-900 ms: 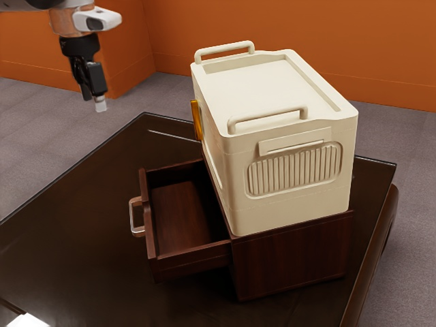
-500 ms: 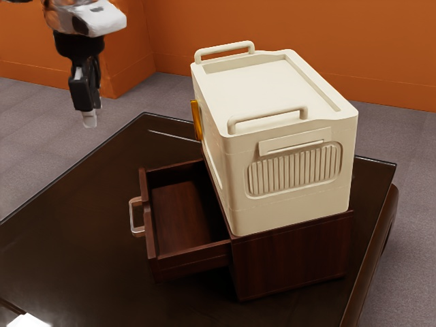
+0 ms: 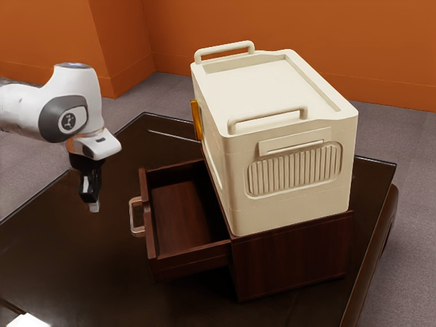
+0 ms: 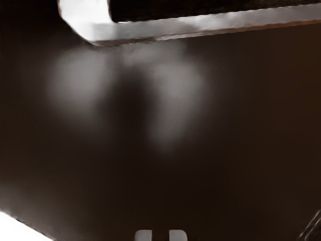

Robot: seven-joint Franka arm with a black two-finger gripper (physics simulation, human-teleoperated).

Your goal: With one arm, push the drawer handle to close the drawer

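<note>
One drawer (image 3: pixel 145 211) stands pulled out of a dark wooden cabinet (image 3: pixel 293 262) in the exterior view, its inside in sight though the far part sinks into shadow. Its metal handle (image 3: pixel 133 216) sticks out from the drawer's front, toward the exterior view's left. The black gripper (image 3: pixel 93 206) hangs over the dark table (image 3: pixel 82 279), near the handle but apart from it, fingertips pointing down. From this side its two fingers overlap, so the gap between them is hard to make out. The white arm (image 3: pixel 73 102) comes in from the exterior view's left, where the edge cuts it off. A cream box (image 3: pixel 272 204) with two top handles sits on the cabinet and hides most of its top. Beside the box shows a narrow yellow thing (image 3: pixel 196 120), too little of it in sight to name.

Two pale fingertips (image 4: pixel 143 235) show in the wrist view, mostly cut off, with a dark gap between them: the gripper is parted a little and holds nothing. The handle lies ahead of them, not touching, its far parts cropped away. Blurred pale patches lie across the dark surface between handle and fingertips.
</note>
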